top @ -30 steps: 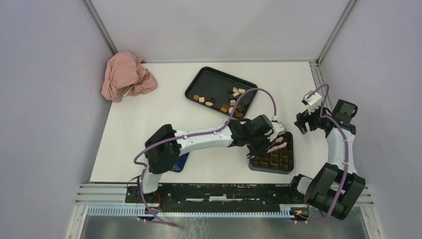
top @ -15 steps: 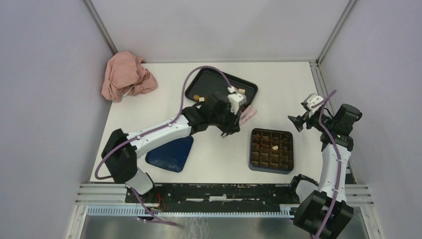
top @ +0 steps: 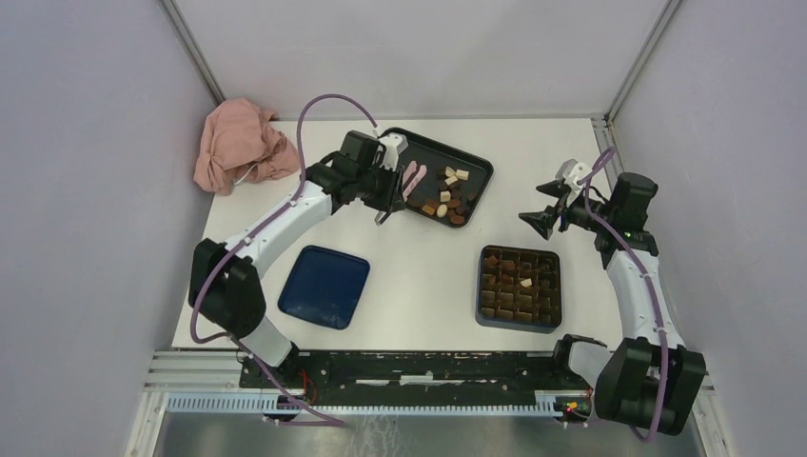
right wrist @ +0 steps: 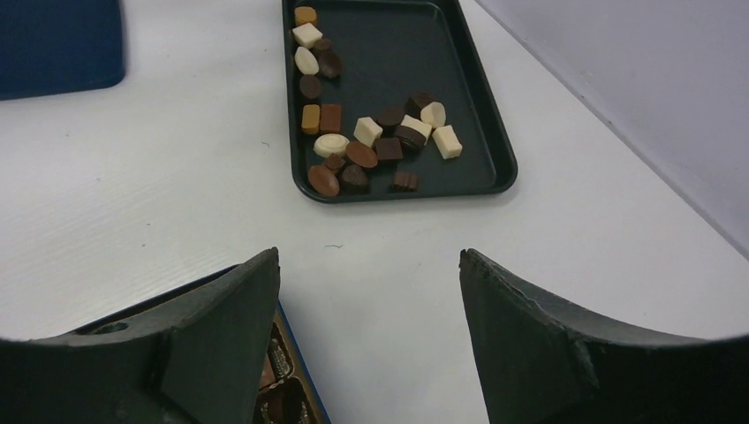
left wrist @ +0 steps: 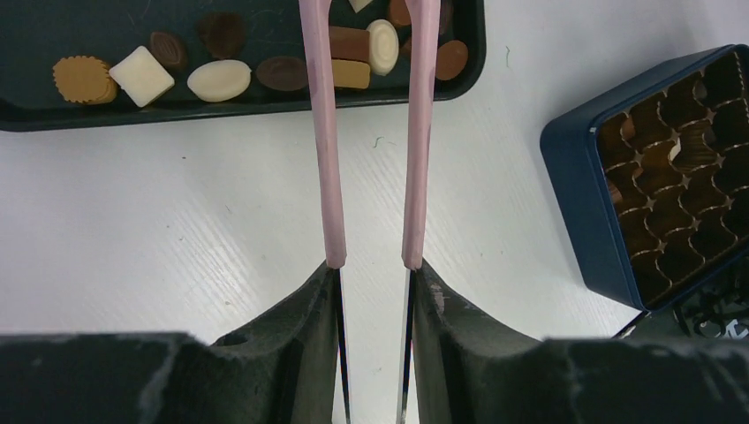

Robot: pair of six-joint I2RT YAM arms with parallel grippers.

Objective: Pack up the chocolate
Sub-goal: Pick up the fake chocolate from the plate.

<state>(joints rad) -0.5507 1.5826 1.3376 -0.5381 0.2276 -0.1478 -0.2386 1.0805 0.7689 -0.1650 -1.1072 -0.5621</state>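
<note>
Chocolate sits in a black tray near the blue box. Left gripper holds pink tongs; right gripper gapes wide.

Matt white table, smooth dark plastic tray — crumpled pink cloth.

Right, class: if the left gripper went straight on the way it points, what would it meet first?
The left gripper holds pink tongs out front, so probably the chocolate in the black tray, the pieces between the tong arms first; height is unclear.
</note>
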